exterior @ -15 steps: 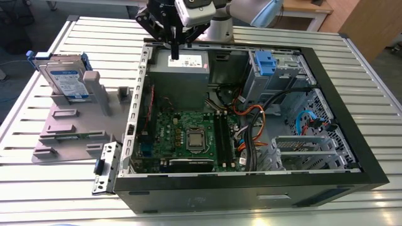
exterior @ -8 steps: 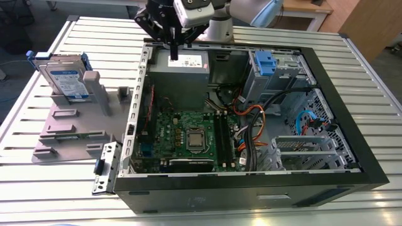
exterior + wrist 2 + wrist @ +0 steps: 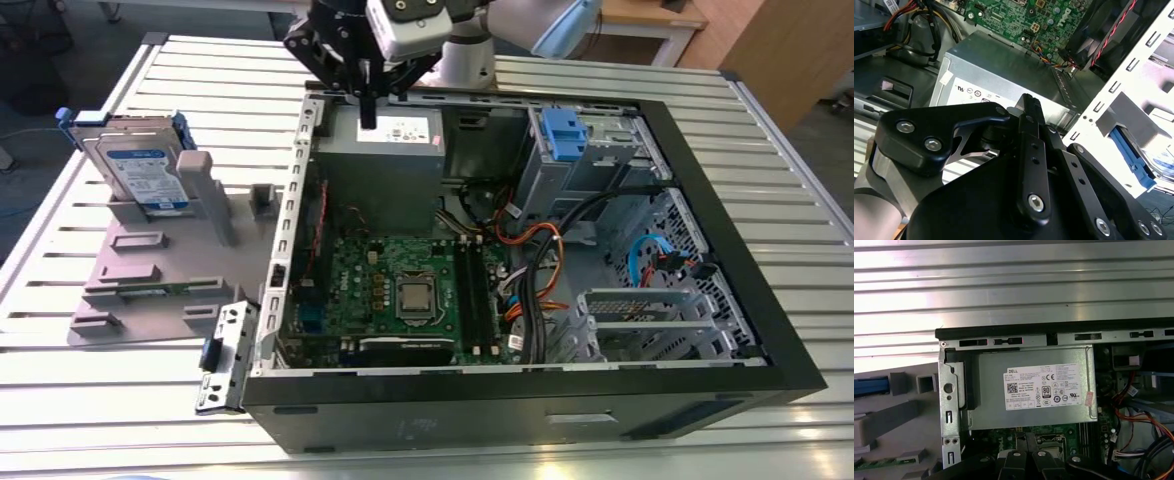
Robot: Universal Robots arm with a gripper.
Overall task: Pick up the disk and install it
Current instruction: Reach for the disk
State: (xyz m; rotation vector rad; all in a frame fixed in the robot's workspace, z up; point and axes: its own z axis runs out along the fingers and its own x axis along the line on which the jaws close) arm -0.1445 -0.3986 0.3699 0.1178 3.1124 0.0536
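Hovering over the open computer case [image 3: 534, 395], my hand [image 3: 367, 110] points straight down at the grey power supply [image 3: 380, 165]. The power supply sits in the far corner of the case, toward the exterior view's left. My fingers are drawn narrow, pressed together, and hold nothing. Their tips hang just above the power supply's labelled top, and I cannot tell whether they touch it.

The disk [image 3: 144, 165] is outside the case, well apart from my hand, at the exterior view's left. It stands upright on its edge in a grey holder [image 3: 147, 270], its white-and-blue label facing outward and its blue frame showing along its edges. The holder lies on the slatted metal table [image 3: 80, 400], just beside the case's side wall.

The case lies on its side with its interior open upward. A green motherboard [image 3: 400, 280] lies in the middle of the case floor. Orange and black cables [image 3: 534, 250] run between it and the metal drive bays. A blue plastic piece [image 3: 561, 135] sits at the top of the far bay.
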